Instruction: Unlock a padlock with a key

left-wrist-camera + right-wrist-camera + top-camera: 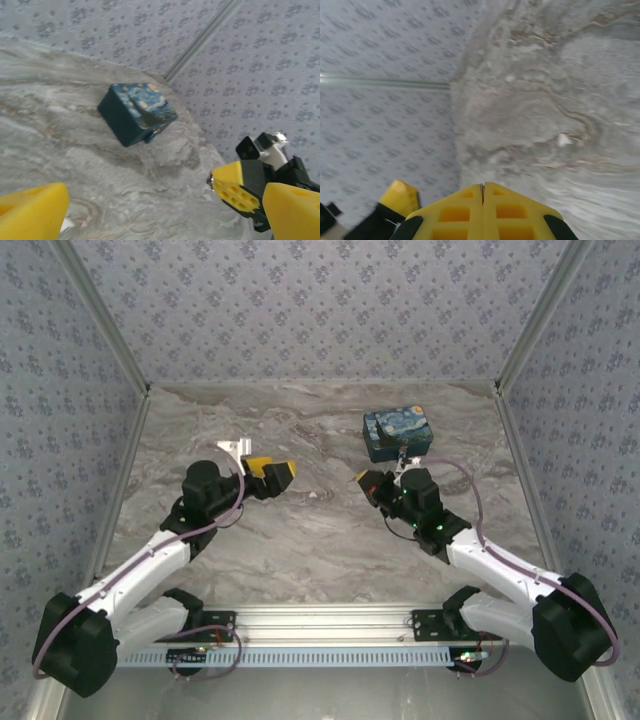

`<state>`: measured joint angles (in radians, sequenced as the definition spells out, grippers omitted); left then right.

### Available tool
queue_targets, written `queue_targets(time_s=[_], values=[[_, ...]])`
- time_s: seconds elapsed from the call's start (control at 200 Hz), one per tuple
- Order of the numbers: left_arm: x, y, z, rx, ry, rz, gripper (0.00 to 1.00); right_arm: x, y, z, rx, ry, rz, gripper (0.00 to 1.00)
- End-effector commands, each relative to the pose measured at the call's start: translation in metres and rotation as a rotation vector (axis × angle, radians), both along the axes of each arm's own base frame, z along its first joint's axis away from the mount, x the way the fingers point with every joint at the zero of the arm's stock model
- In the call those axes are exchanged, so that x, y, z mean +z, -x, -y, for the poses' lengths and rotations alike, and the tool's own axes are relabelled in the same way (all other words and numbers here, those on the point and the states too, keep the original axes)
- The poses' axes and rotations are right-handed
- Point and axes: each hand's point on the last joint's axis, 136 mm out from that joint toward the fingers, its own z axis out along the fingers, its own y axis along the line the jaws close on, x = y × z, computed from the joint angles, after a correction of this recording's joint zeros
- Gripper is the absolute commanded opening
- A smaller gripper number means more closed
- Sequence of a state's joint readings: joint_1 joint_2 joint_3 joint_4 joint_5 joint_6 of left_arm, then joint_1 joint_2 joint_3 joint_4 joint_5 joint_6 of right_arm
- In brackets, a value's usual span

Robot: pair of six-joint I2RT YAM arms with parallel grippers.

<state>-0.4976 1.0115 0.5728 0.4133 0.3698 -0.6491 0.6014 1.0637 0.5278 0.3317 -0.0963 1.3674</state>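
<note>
At the near edge of the marbled grey surface, both arm bases sit on an aluminium rail, and both arms reach forward and inward. The left gripper hovers over the left-middle of the surface, its yellow-padded jaws spread wide with nothing between them. The right gripper faces it from the right, well apart from it. Its jaws are pressed fully together, so the two yellow pads meet along a thin seam in the right wrist view. Whether the key is pinched there cannot be told; the left wrist view shows a greyish glint at that tip, too small to name. Just beyond the right gripper, the starry-night painted box rests flat on the surface, toward the far right. The padlock shows as a tiny blue nub at the lower front edge of the box, just under a small silvery clasp; its shackle is too small to make out. Behind the box rise the patterned walls, meeting in a pale corner strip.
</note>
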Motion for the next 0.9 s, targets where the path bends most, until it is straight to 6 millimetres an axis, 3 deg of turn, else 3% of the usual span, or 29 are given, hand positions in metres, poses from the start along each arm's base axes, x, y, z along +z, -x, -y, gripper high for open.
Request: queue_targets(time_s=[0.0,0.245,0.535,0.894], values=[[0.039,0.004,0.018,-0.067,0.086,0.075,0.99,0.033,-0.011,0.001,-0.101,-0.2,0.013,0.0],[0.043,0.008,0.057,-0.163,0.116,0.049,0.92,0.033,-0.011,0.003,-0.16,-0.266,-0.02,0.0],[0.031,0.011,0.095,-0.271,0.093,0.031,0.78,0.037,-0.006,-0.004,-0.17,-0.284,-0.031,0.0],[0.011,0.012,0.124,-0.341,0.065,-0.014,0.63,0.037,-0.004,-0.009,-0.172,-0.286,-0.042,0.0]])
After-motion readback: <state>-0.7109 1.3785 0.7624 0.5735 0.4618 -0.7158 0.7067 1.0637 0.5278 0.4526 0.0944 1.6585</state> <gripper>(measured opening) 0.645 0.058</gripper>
